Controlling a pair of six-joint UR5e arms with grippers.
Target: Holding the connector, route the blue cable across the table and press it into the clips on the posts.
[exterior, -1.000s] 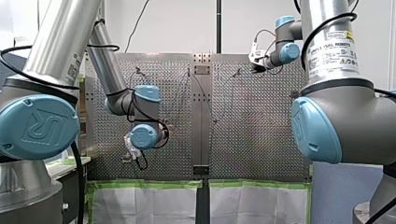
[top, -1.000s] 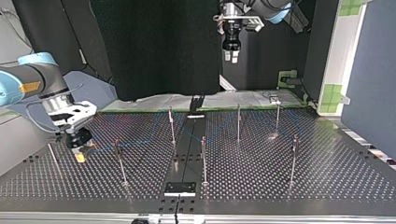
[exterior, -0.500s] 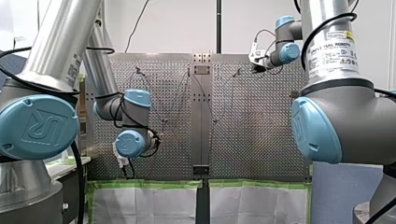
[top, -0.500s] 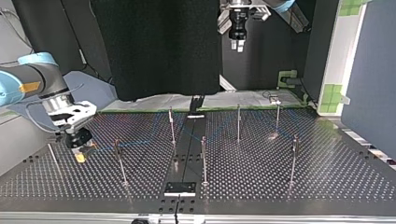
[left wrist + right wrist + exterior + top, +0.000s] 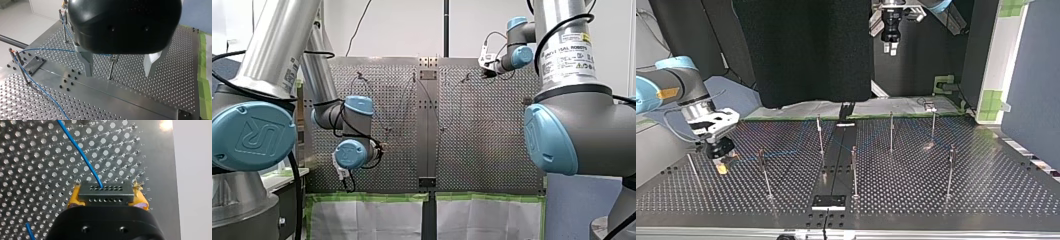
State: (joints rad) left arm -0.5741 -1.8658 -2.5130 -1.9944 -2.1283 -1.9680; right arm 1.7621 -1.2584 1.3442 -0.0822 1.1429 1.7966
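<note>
"Where's the connector (image 5: 105, 188)?"

"Clamped between my right gripper's (image 5: 107, 199) yellow pads, close above the perforated table (image 5: 30, 170). The blue cable (image 5: 82, 155) runs off ahead."

"And the other?"

"My left gripper (image 5: 120, 66) hangs high, fingers spread, empty, a post (image 5: 111, 67) below between them. Green tape (image 5: 203, 82) lines the table's edge; a black curtain (image 5: 806, 50) hangs beside."

Grey, hole-dotted connector (image 5: 105, 193) sits level; thin blue cable (image 5: 82, 155) leaves its middle, running past upright posts (image 5: 854, 170).
</note>
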